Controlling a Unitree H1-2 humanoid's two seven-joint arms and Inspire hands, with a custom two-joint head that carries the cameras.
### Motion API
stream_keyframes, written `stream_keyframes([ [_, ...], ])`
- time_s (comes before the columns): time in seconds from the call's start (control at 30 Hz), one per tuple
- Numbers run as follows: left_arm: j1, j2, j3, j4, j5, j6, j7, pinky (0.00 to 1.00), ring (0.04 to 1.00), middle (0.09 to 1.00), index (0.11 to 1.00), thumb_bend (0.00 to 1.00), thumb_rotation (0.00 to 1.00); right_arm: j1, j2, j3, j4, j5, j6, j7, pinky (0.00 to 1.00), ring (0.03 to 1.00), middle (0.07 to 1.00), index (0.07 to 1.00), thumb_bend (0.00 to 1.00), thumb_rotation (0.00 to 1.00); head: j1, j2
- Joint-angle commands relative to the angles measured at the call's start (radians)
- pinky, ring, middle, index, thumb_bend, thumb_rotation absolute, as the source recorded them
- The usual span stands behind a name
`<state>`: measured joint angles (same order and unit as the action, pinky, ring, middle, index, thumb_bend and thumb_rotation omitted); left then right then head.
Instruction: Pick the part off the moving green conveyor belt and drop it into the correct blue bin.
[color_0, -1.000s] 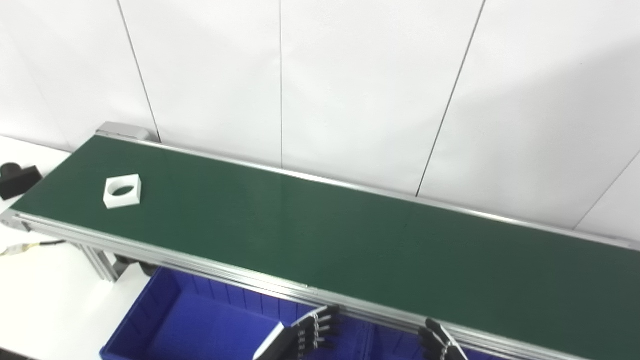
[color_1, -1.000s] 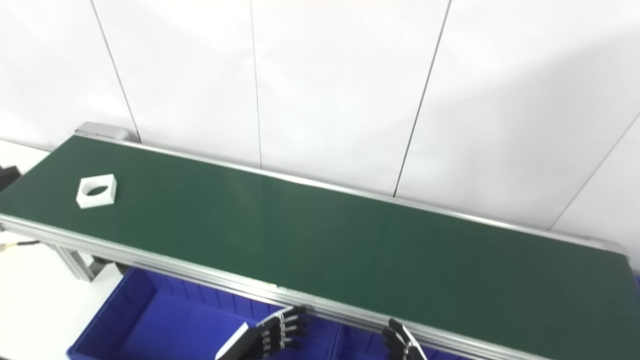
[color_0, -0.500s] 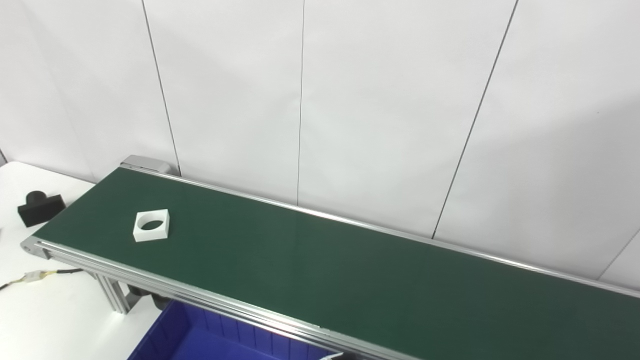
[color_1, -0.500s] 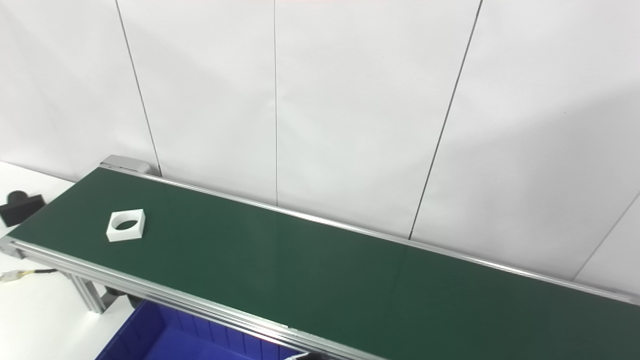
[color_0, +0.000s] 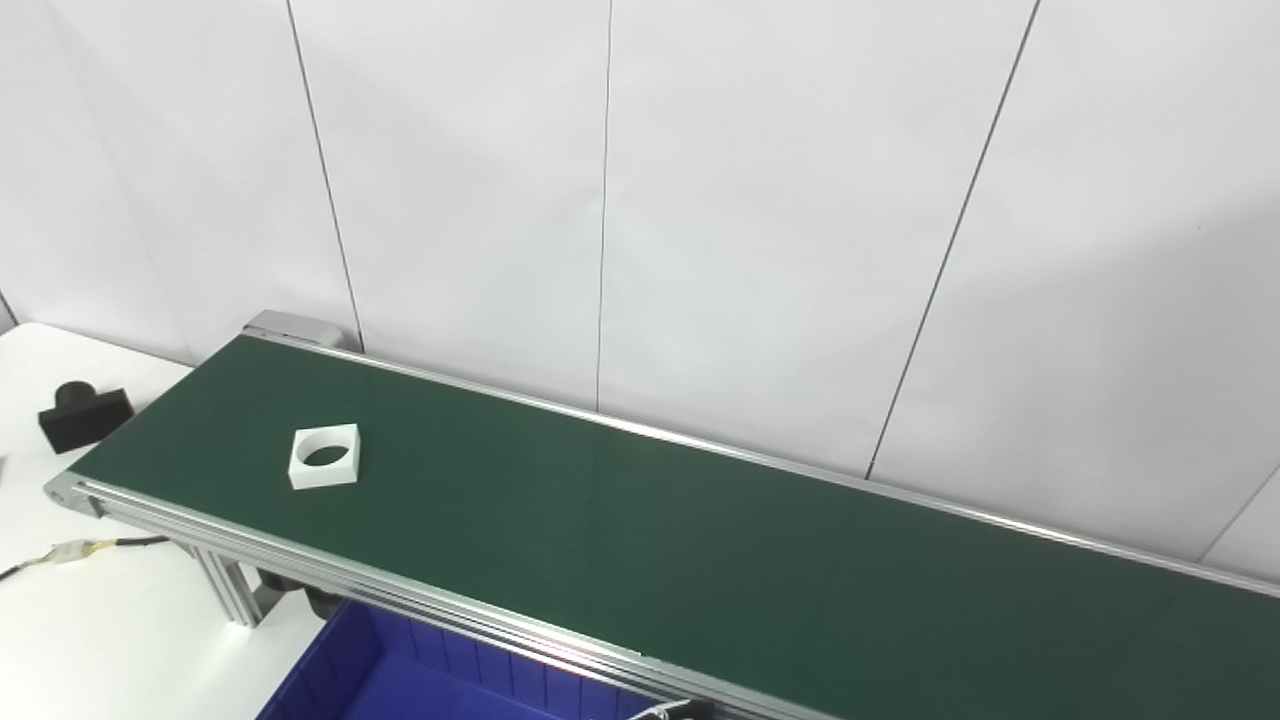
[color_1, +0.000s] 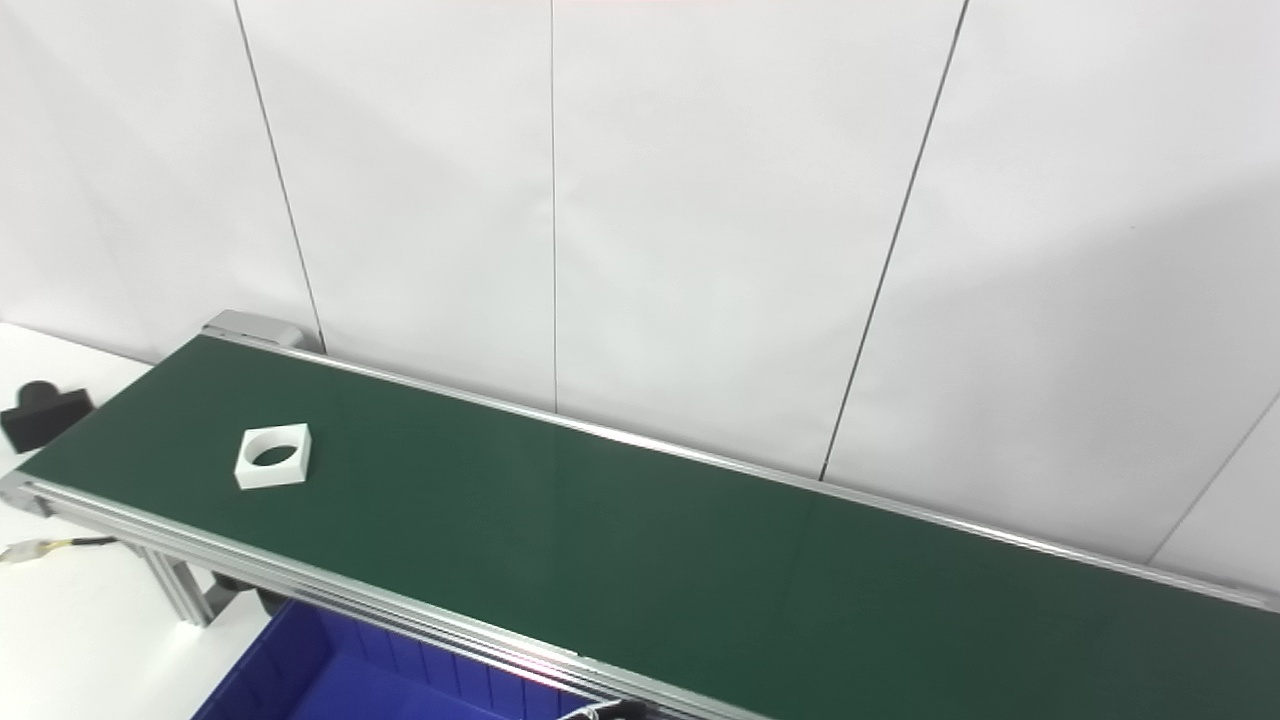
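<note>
- Part lies flat on the green conveyor belt, near the belt's left end, at about 9 o'clock in the view.
- Belt is a long dark green strip running from 9 o'clock down to 4 o'clock. It has silver rails on both long edges and nothing else shows on it.
- White panelled wall fills the top half, 10 to 2 o'clock, right behind the far rail, with thin dark seams between the panels.
- White counter shows at 8 o'clock, left of and below the belt end. A silver frame leg stands on it under the near rail.
- Blue bin is at 7 o'clock below the near rail and cut off by the bottom edge. Only its ribbed inner wall and part of its floor show, and I cannot tell what is in it.
- Black block with a round top sits on the counter at 9 o'clock, just off the belt's left end and not touching the belt.
- The part is a white square block with a big round hole through it, the belt visible through the hole. It lies closer to the near rail than the far one and touches neither.
- Cable with a pale connector lies on the counter at 8 o'clock, by the belt's end corner.
- Left robot hand is only a dark sliver at 6 o'clock on the bottom edge, under the near rail and well apart from the part. I cannot tell whether it is open or closed.
- Right robot hand is out of frame.
</note>
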<state>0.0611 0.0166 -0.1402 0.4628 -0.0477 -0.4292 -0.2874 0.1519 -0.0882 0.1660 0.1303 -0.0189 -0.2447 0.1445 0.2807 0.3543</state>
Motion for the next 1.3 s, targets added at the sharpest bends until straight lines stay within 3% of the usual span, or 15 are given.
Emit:
stream_keyframes([
  [0.0, -0.013, 0.015, 0.001, -0.057, 0.012, -0.04, -0.001, 0.68, 0.755, 0.793, 0.824, 1.0, 0.35, -0.018, 0.006, -0.004, -0.01, 0.001, -0.065, 0.002, 0.86, 0.875, 0.87, 0.909, 0.75, 0.25, 0.002, 0.0],
  [0.17, -0.004, 0.034, -0.005, -0.102, 0.034, -0.04, 0.008, 0.65, 0.708, 0.748, 0.773, 1.0, 0.38, -0.02, 0.009, -0.003, -0.012, -0.003, -0.058, -0.001, 0.86, 0.873, 0.867, 0.902, 0.75, 0.23, 0.004, -0.004],
  [0.27, 0.008, 0.056, 0.004, -0.191, 0.032, -0.026, 0.011, 0.63, 0.678, 0.717, 0.718, 1.0, 0.36, -0.023, 0.01, -0.006, -0.003, 0.008, -0.067, 0.003, 0.87, 0.877, 0.87, 0.908, 0.75, 0.24, 0.008, -0.005],
  [0.73, 0.007, 0.144, 0.028, -0.443, 0.037, 0.084, 0.015, 0.61, 0.663, 0.691, 0.683, 0.96, 0.32, -0.033, 0.01, -0.01, 0.013, 0.007, -0.076, 0.003, 0.85, 0.865, 0.862, 0.902, 0.74, 0.23, 0.014, -0.009],
  [0.97, -0.03, 0.178, 0.045, -0.505, 0.041, 0.118, 0.011, 0.62, 0.674, 0.693, 0.68, 0.97, 0.35, -0.035, 0.011, -0.01, 0.015, 0.008, -0.075, 0.004, 0.84, 0.861, 0.862, 0.902, 0.75, 0.26, 0.013, -0.006],
  [1.23, -0.085, 0.195, 0.071, -0.531, 0.048, 0.156, 0.024, 0.62, 0.689, 0.71, 0.7, 0.92, 0.35, -0.037, 0.011, -0.011, 0.018, 0.011, -0.074, 0.007, 0.85, 0.862, 0.861, 0.9, 0.75, 0.24, 0.012, -0.004],
  [1.27, -0.095, 0.198, 0.076, -0.533, 0.052, 0.165, 0.026, 0.66, 0.713, 0.718, 0.706, 0.91, 0.36, -0.038, 0.011, -0.011, 0.018, 0.008, -0.073, 0.005, 0.84, 0.86, 0.861, 0.898, 0.75, 0.25, 0.012, -0.004],
])
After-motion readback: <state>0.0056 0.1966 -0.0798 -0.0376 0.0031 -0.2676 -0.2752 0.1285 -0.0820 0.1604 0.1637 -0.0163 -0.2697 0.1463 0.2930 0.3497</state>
